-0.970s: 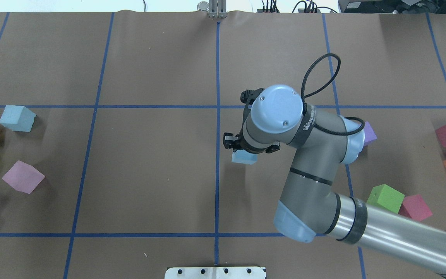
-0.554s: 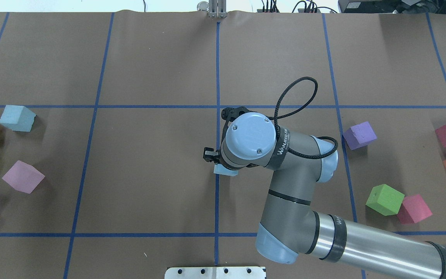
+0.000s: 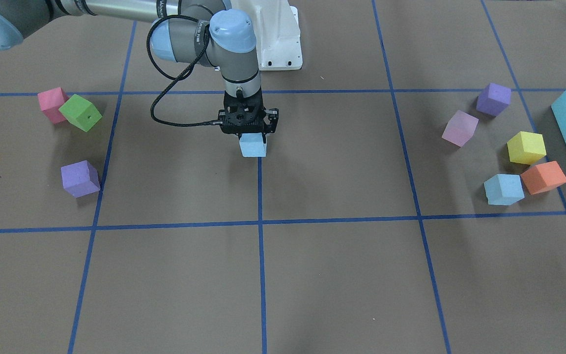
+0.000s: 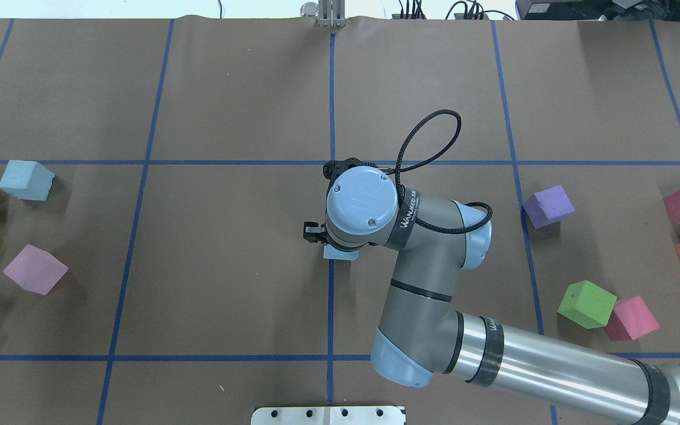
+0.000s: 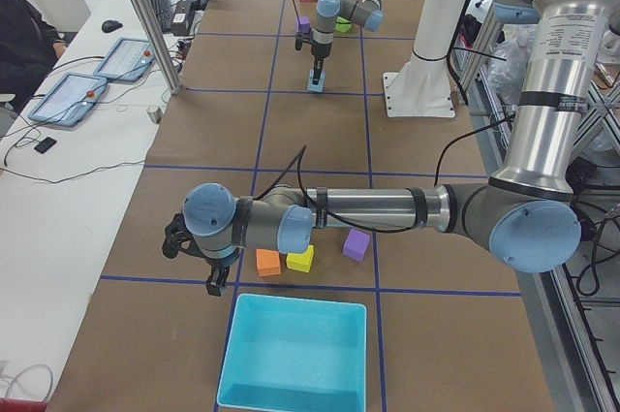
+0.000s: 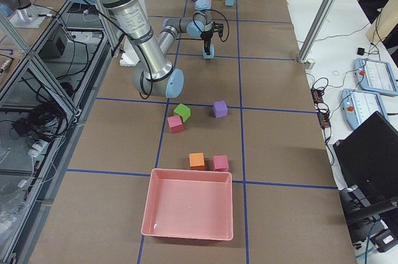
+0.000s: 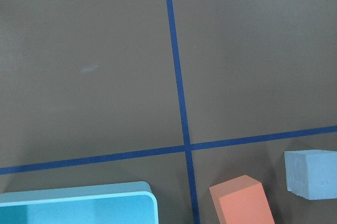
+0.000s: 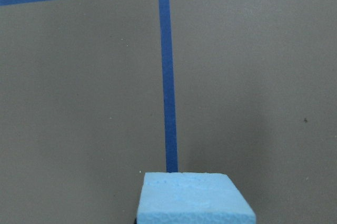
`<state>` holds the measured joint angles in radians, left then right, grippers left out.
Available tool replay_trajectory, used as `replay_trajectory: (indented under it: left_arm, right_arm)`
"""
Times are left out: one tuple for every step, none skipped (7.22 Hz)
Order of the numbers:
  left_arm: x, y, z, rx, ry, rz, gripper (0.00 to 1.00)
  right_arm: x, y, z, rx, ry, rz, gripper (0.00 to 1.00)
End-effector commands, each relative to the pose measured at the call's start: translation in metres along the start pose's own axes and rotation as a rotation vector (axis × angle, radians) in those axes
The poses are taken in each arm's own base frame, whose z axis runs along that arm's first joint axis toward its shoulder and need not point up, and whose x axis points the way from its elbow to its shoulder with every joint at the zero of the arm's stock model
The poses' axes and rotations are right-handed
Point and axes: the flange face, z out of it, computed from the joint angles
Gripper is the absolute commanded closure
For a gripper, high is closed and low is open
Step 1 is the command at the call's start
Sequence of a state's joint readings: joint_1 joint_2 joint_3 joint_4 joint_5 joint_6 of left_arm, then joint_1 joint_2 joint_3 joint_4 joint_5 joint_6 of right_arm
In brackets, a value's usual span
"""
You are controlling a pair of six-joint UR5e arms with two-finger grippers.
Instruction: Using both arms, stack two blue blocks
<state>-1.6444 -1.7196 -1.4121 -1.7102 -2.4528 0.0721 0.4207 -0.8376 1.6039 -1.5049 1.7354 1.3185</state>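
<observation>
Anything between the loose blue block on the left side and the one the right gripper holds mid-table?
Nothing visible. Bare table runs from the loose blue block to the held blue block in the right gripper. The orange cube sits close on the loose block's outer side; the lilac cube lies off that line.

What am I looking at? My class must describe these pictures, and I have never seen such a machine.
The machine is a robot: a right arm and a left arm at a brown table marked with blue tape. The pictures show one moment from above, across the table, both ends, and a camera on each wrist. Coloured foam cubes lie at both sides. The right claw grips one blue block at the middle; the second blue block lies beside an orange cube on the robot's left.
</observation>
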Motion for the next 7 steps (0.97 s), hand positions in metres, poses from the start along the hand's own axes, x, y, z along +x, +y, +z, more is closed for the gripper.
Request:
replay_trajectory:
  left_arm:
    - [-0.002, 0.003, 0.002, -0.002, 0.0, -0.003, 0.02]
    - [-0.002, 0.003, 0.002, -0.002, 0.0, -0.003, 0.02]
    - [-0.002, 0.003, 0.002, -0.002, 0.0, -0.003, 0.02]
    - [-0.002, 0.003, 0.002, -0.002, 0.0, -0.003, 0.02]
    - [-0.002, 0.003, 0.002, -0.002, 0.0, -0.003, 0.02]
    - [-0.002, 0.003, 0.002, -0.002, 0.0, -0.003, 0.02]
    - [-0.002, 0.003, 0.002, -0.002, 0.0, -0.003, 0.02]
  right_arm:
    - [0.004, -0.009, 0.005, 0.007, 0.016, -0.023, 0.42]
    - [0.002, -0.01, 0.004, 0.01, 0.01, -0.023, 0.42]
    - [-0.001, -0.011, 0.004, 0.012, 0.009, -0.021, 0.41]
    - [-0.009, -0.014, 0.005, 0.011, 0.01, -0.018, 0.38]
    - [-0.016, -0.016, 0.004, 0.013, 0.008, -0.017, 0.37]
    - [-0.019, -0.017, 0.004, 0.015, 0.008, -0.016, 0.36]
    - [-0.023, -0.018, 0.005, 0.015, 0.01, -0.014, 0.36]
